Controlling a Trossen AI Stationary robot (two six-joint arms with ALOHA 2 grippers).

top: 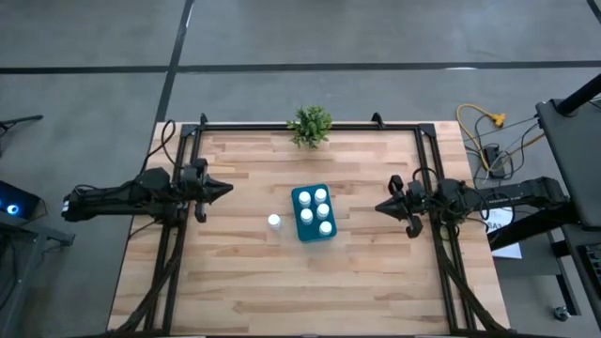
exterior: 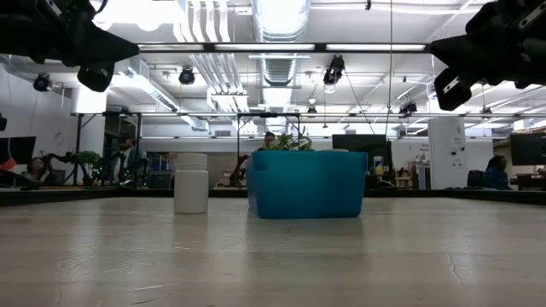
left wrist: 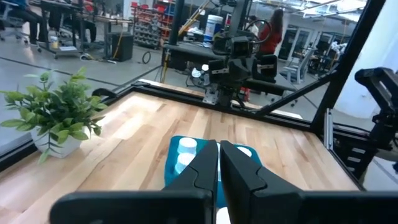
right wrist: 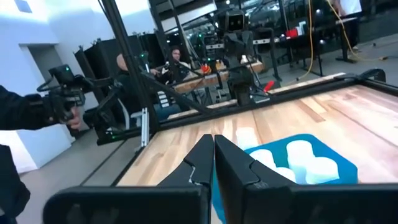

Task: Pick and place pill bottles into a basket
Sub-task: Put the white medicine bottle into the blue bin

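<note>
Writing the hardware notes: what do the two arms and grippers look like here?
Both arms are matte black and jointed, with black cables along the links. The left gripper and right gripper each end in two black angular fingers tapering to a point. A small white marking sits on the right arm's wrist. No other markings are legible.

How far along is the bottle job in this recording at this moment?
Nearly done. Five pill bottles already stand in the basket. Nothing is in hand: the left pincer and the right pincer are both shut and empty, apart from the basket at the table's sides. Left to do: one bottle stands on the table beside the basket.
</note>
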